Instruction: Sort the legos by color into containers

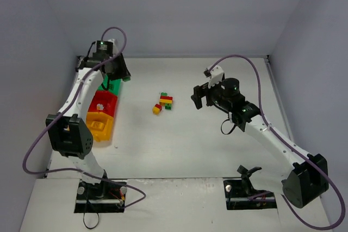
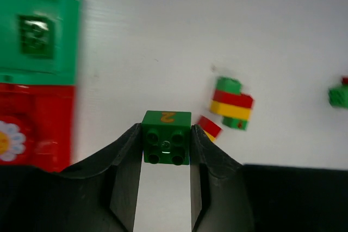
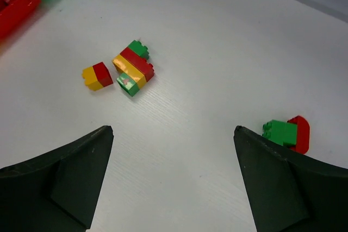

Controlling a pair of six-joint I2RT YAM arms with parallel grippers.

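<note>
Pinching a green brick (image 2: 166, 138) between its jaws, left pincer (image 2: 166, 136) near the green bin (image 2: 38, 4); right pincer (image 3: 173, 134) spread wide.

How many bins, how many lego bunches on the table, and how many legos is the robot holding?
Bins: 3 (green bin, red bin, yellow-orange bin)
Lego bunches: 3 (yellow-red pair, striped stack, green-red pair)
Held legos: 1 (green brick, left gripper)
Total: 7

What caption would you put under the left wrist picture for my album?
Left gripper holding a green brick, with the green bin at the left.
</note>
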